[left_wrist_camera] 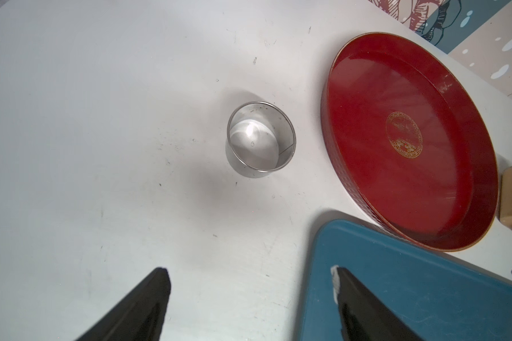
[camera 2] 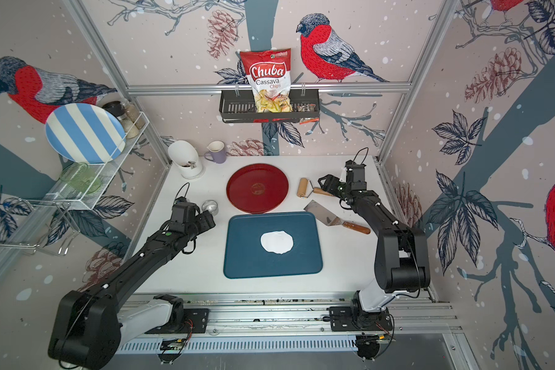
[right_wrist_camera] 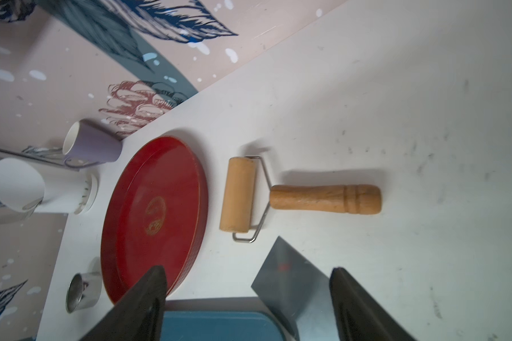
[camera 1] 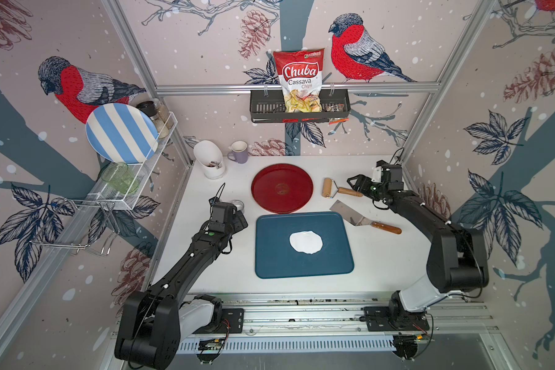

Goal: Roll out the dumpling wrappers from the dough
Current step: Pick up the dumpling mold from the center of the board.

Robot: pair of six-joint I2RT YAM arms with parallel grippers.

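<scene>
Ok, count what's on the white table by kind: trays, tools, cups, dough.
Trays: 2 (blue tray, red tray)
Tools: 3 (roller, scraper, ring cutter)
Cups: 2 (purple mug, white holder)
Dough: 1
Total: 8

White flattened dough lies on the blue rectangular tray; the round red plate sits behind, wooden roller to its right.

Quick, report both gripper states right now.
Left gripper: open, holding nothing.
Right gripper: open, holding nothing.
</scene>
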